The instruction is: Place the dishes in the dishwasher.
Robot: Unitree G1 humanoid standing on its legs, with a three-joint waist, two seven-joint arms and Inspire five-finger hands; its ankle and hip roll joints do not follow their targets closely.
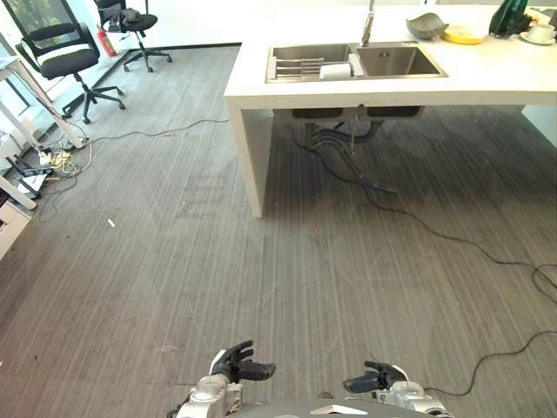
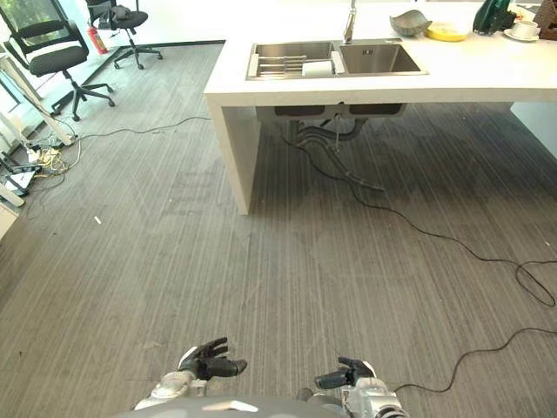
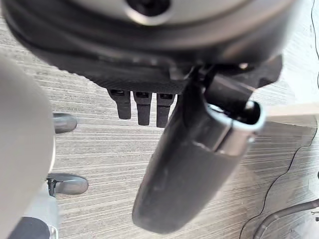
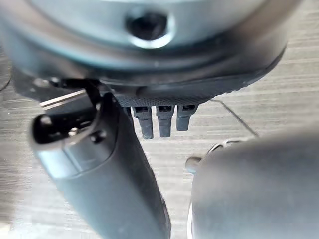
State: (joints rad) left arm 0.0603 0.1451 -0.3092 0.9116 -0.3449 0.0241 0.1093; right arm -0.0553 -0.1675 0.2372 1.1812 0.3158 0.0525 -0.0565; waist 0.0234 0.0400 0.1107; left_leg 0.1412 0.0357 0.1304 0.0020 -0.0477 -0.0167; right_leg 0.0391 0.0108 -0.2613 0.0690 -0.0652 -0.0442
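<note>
- The dishes sit at the far right end of the white table: a grey bowl, a yellow plate just beside it, and a white cup on a saucer near the edge of view.
- A dark green thing stands between the plate and the cup; its top is cut off and I cannot tell what it is.
- A double sink is set in the table, with a rack in one basin and a small white thing beside it, too small to make out.
- The left hand and right hand hang low over the wooden floor, well apart from the table, fingers relaxed and apart, holding nothing.
- Two office chairs stand far left.
</note>
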